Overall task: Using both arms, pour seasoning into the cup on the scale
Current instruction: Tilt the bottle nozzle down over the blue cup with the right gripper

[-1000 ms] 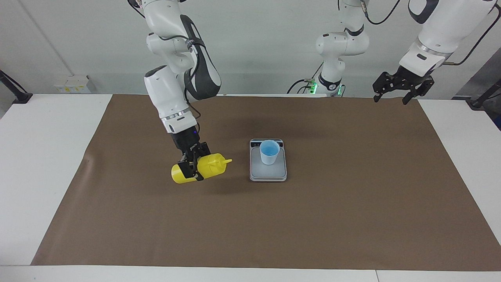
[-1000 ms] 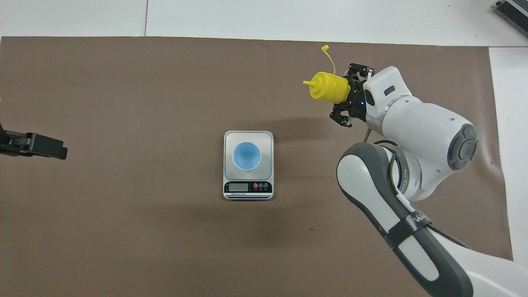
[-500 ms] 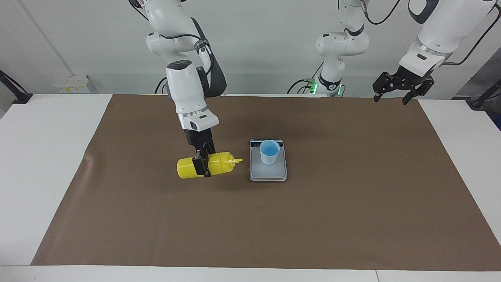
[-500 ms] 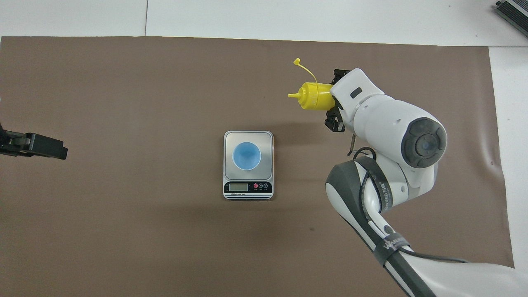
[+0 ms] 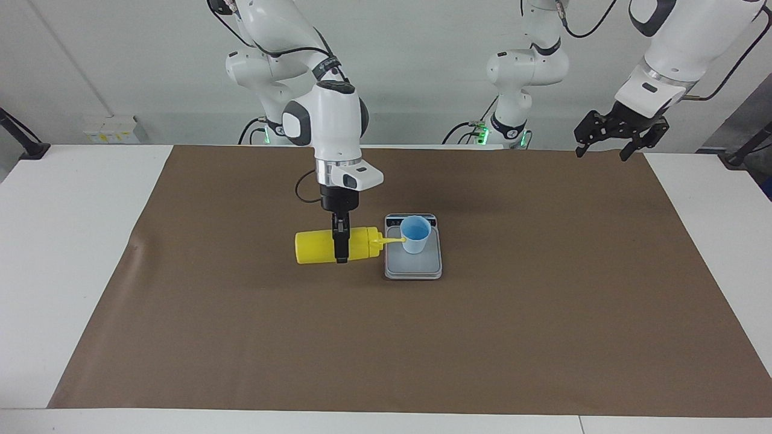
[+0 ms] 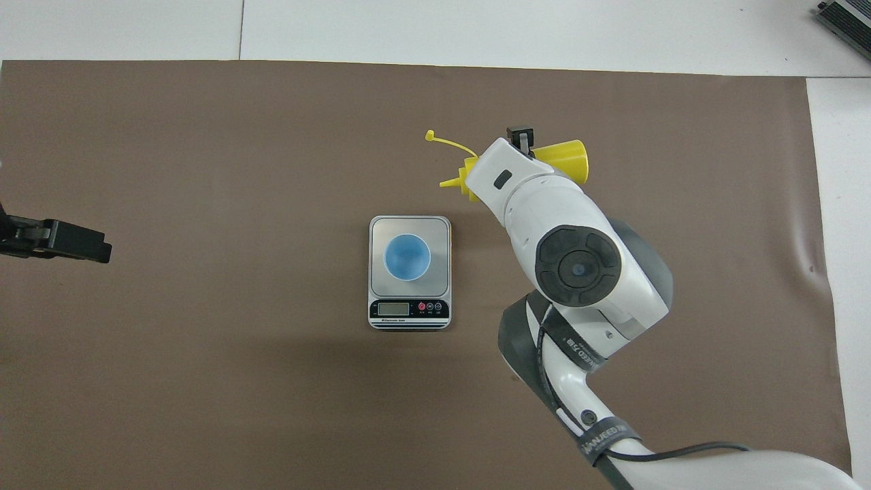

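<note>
My right gripper (image 5: 341, 250) is shut on the yellow seasoning bottle (image 5: 313, 246) and holds it level in the air over the mat, beside the scale at the right arm's end. Its nozzle (image 5: 392, 240) points at the cup; in the facing view the tip overlaps the cup's wall, in the overhead view it is apart from it. In the overhead view the bottle (image 6: 563, 152) is partly hidden under my wrist, its cap strap (image 6: 446, 142) loose. The light blue cup (image 5: 416, 234) (image 6: 407, 257) stands upright on the grey scale (image 5: 413, 269) (image 6: 443, 231). My left gripper (image 5: 602, 154) (image 6: 81, 245) waits, open, raised at the left arm's end.
A brown mat (image 5: 422, 343) covers most of the white table (image 5: 66, 199). My left arm's base (image 5: 511, 120) stands at the table's robot edge. The scale's display (image 6: 393, 309) faces the robots.
My right arm has carried the bottle toward the scale and turned it level, nozzle now at the cup's side. The left arm has not moved.
</note>
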Tool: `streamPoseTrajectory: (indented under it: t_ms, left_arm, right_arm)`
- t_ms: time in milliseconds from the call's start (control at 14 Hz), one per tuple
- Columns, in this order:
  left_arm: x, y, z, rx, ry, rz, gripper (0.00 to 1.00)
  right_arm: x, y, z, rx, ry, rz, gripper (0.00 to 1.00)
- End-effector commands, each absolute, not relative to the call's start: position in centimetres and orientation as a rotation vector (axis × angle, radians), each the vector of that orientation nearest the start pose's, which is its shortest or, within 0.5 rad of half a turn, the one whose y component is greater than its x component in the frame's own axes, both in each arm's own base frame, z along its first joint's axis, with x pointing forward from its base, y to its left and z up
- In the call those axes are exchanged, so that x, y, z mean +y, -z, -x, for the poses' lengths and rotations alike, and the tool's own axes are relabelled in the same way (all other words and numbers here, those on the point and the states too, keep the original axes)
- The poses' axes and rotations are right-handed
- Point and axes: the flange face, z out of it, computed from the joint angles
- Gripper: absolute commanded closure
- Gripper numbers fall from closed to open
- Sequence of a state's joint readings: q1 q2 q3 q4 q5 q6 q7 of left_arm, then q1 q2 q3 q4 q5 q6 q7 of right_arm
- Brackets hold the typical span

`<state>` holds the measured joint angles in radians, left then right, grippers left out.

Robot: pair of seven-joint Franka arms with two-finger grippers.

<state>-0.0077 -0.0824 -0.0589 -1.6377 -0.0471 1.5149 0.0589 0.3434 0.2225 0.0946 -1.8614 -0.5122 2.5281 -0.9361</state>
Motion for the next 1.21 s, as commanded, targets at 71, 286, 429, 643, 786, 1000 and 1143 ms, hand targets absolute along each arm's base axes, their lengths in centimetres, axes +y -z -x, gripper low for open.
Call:
streamPoseTrajectory:
  t_ms: [71, 286, 429, 643, 786, 1000, 1143]
  left_arm:
    - [-3.9, -63.4, -51.1, 0.188, -0.069, 3.181, 0.0]
    - [-3.9, -63.4, -51.1, 0.188, -0.069, 3.181, 0.0]
    - [-3.9, -63.4, -51.1, 0.188, -0.069, 3.181, 0.0]
    - [-3.9, -63.4, -51.1, 0.188, -0.069, 3.181, 0.0]
    - [-3.9, -63.4, -51.1, 0.188, -0.067, 3.181, 0.0]
    - [-3.9, -63.4, -51.1, 0.185, -0.069, 3.181, 0.0]
    - [-3.9, -63.4, -51.1, 0.188, -0.069, 3.181, 0.0]
  right_arm:
    - [29.5, -43.6, -58.3, 1.988, -0.386, -1.611, 1.0]
    - [30.8, -42.9, -57.1, 2.019, -0.356, -1.56, 1.0]
    - [31.8, -41.8, -56.0, 2.05, -0.313, -1.472, 1.0]
    - [32.8, -41.0, -54.7, 2.078, -0.289, -1.412, 1.0]
    - [33.1, -40.4, -53.8, 2.095, -0.264, -1.359, 1.0]
    - [33.0, -40.2, -53.3, 2.103, -0.249, -1.321, 1.0]
    - [33.0, -40.1, -53.2, 2.11, -0.243, -1.301, 1.0]
